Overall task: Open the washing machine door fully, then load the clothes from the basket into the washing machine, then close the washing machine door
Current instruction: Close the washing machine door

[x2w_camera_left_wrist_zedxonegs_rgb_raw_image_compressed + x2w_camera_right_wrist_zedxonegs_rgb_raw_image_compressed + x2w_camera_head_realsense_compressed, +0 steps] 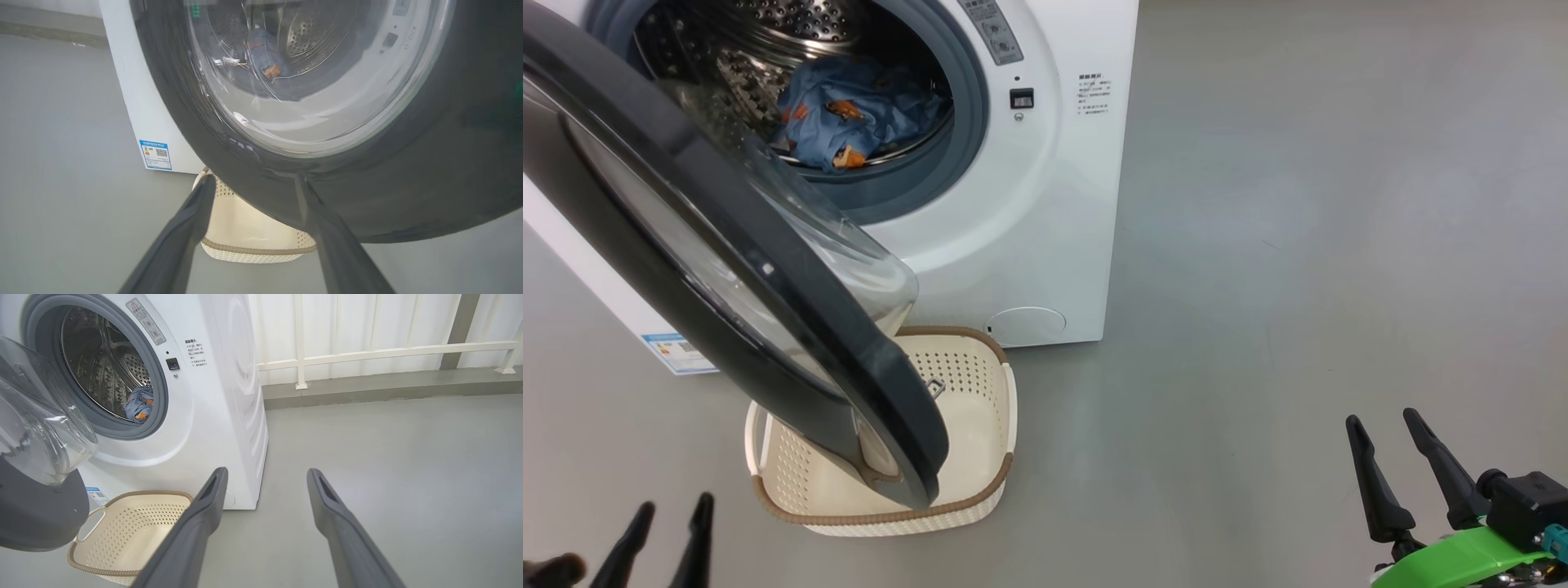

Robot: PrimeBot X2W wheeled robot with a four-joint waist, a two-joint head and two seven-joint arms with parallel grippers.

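The washing machine [1029, 212], a white box with a perforated steel drum [768, 24] and a grey rubber seal [970, 90], filled the upper left of the head view. Its glossy black round door [727, 269], with a bulging clear porthole, stood open and overhung the cream perforated basket [980, 384]. The basket, rimmed in brown weave, sat at lower centre on the smooth grey floor [1298, 286]. Crumpled blue bear-print clothes [849, 118] lay inside the drum. The left gripper [675, 502], at lower left, and the right gripper [1382, 417], at lower right, each had tapered dark fingers spread apart, holding nothing.
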